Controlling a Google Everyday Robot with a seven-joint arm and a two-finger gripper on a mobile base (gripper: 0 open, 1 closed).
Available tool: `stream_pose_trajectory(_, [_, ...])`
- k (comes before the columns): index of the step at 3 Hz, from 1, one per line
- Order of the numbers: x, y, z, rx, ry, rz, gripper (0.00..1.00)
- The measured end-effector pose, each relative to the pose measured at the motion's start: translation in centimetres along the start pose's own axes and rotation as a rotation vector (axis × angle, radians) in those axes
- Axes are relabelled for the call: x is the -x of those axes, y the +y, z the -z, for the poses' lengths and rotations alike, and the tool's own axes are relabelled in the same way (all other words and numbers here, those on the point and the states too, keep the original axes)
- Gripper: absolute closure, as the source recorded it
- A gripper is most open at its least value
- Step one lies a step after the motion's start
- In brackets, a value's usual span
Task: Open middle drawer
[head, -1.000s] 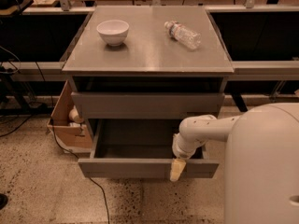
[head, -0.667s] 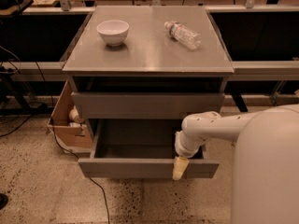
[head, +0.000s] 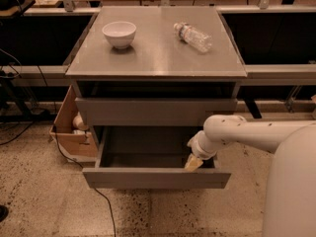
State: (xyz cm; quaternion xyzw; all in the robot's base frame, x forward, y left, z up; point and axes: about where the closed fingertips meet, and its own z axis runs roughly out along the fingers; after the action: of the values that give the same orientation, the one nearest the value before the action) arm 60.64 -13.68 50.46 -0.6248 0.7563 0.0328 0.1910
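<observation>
The middle drawer (head: 156, 178) stands pulled out below the closed taller drawer front (head: 155, 111). Its plain grey front faces me and its bare grey inside (head: 148, 147) shows. My gripper (head: 193, 163) hangs from the white arm (head: 247, 132) that comes in from the right. It sits just inside the drawer's right part, at the top edge of the front panel. Any drawer below the open one is hidden.
On the cabinet top (head: 158, 58) stand a white bowl (head: 119, 33) and a plastic bottle (head: 192, 36) lying on its side. A cardboard box (head: 69, 130) sits on the floor to the cabinet's left, with cables (head: 106, 211) running beside it. My white body (head: 291, 186) fills the right foreground.
The gripper has risen from in front of the drawer's front panel to its top edge. The drawer has stayed pulled out about as far.
</observation>
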Motion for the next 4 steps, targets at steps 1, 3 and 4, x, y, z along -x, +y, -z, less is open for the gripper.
stream_pose_trajectory(1, [-0.3, -1.5, -0.4, -0.026, -0.062, -0.048, 0.62])
stream_pose_trajectory(3, [0.0, -3.8, -4.3, -0.053, -0.183, -0.167, 1.00])
stream_pose_trajectory(4, [0.0, -4.2, -6.4, -0.032, -0.177, -0.223, 1.00])
